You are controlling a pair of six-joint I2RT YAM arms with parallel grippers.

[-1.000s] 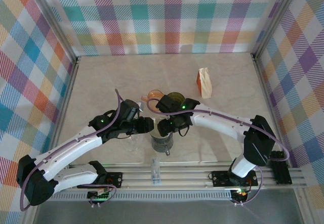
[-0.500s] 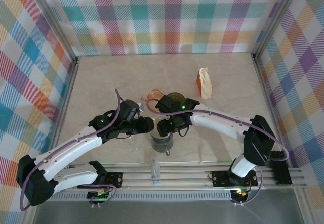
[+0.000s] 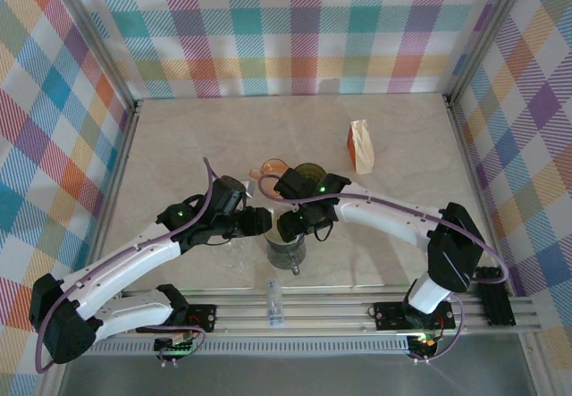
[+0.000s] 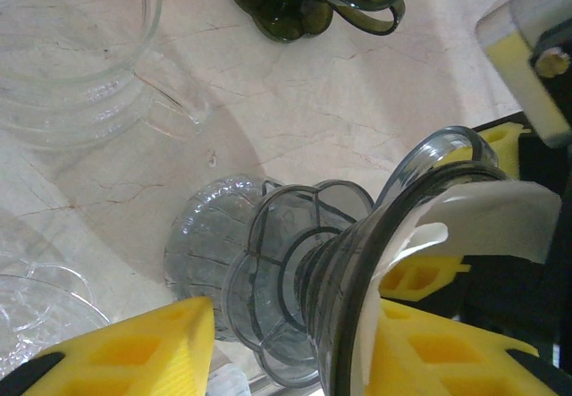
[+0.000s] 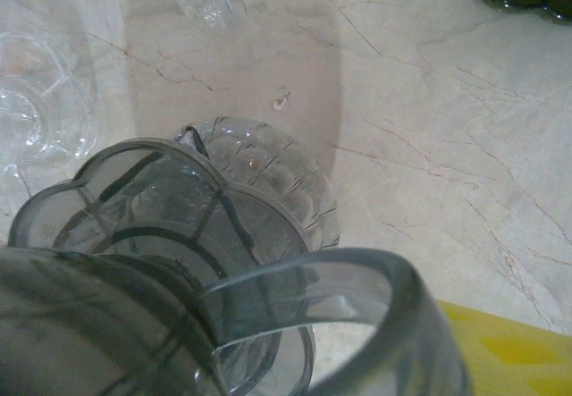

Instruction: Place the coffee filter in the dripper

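Nearest the front edge, the grey dripper [image 4: 295, 280] stands on a ribbed glass vessel [image 4: 192, 235], the white coffee filter [image 4: 474, 222] inside its cone. The left gripper [image 4: 286, 351] has its 2 yellow fingers either side of the dripper, perhaps pinching it. The right gripper [image 3: 291, 228] hangs at the rim just right, its jaws unreadable.

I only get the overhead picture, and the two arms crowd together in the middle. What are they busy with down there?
Observer: The left wrist camera shows a smoky grey dripper with a scalloped base.
Visitor: Any paper in it?
Observer: Yes, a white filter lies against its inner wall.
Visitor: What's underneath it?
Observer: A ribbed clear glass vessel, seen beneath the base from the right wrist camera.
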